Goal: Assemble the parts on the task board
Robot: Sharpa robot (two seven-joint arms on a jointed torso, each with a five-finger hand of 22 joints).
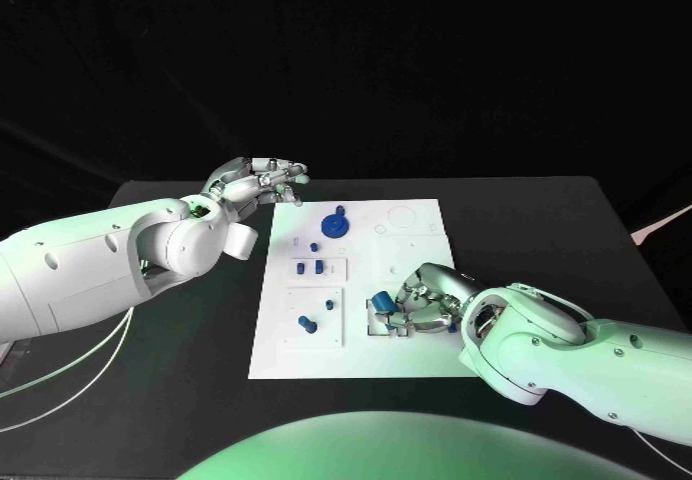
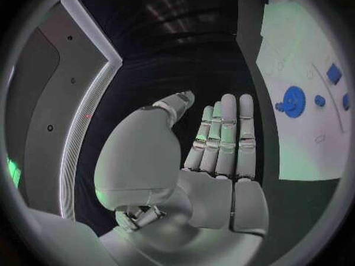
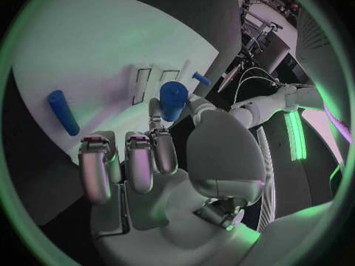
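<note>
Lower right on the white board (image 1: 418,220), the right robot hand (image 1: 414,310) grips a blue peg (image 1: 381,301); the left robot hand (image 1: 260,182), upper left, is open and holds nothing.

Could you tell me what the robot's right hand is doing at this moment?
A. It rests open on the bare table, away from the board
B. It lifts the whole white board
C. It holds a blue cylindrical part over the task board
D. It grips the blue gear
C: the right hand holds a blue cylindrical part between its fingers above the white task board, while the blue gear lies untouched farther up the board.
</note>
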